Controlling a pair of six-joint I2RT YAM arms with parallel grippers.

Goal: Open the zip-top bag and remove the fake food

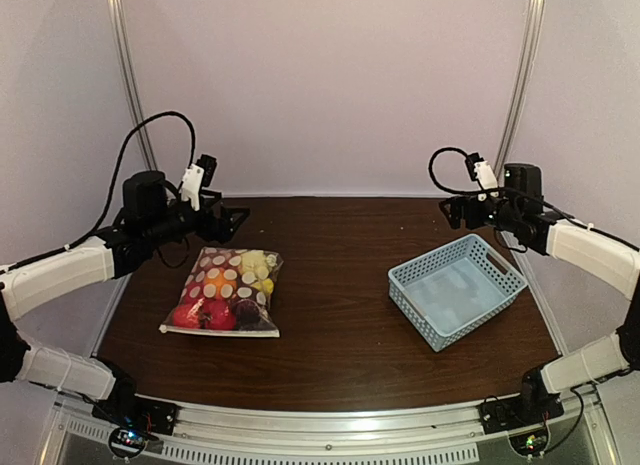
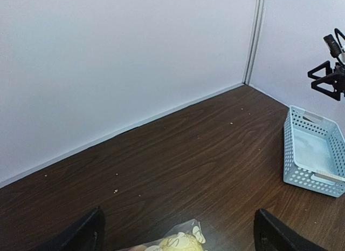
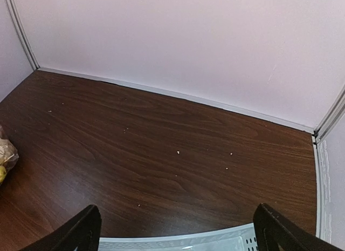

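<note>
Zip-top bag (image 1: 225, 293) lies flat on the left half of the table (image 1: 340, 235), seemingly closed, with the fake food (image 1: 222, 303) packed inside: yellow at the far end, orange in the middle, red and dark purple at the near end. Its long axis runs roughly near to far, tilting a little rightward as it goes back. A pale band (image 1: 182, 330) along the near edge may be the zip strip, though it is too small to be sure. Your left gripper (image 1: 228, 220) hovers just beyond the bag's far end, fingers spread wide with nothing between them; in its wrist view the bag's far corner, showing a yellow piece, sits at the bottom edge between the two fingers, so the bag lies below and base-ward of that claw. Your right gripper (image 1: 458, 213) hangs just beyond the far rim of the light-blue basket (image 1: 432, 255), likewise spread wide and holding nothing, well apart from the bag. The left arm is plainly the nearer one. As things lie, nothing of the task looks done yet: you need the left claw to draw back and down onto the bag, while the right must cross most of the table before it can help part the rim
</note>
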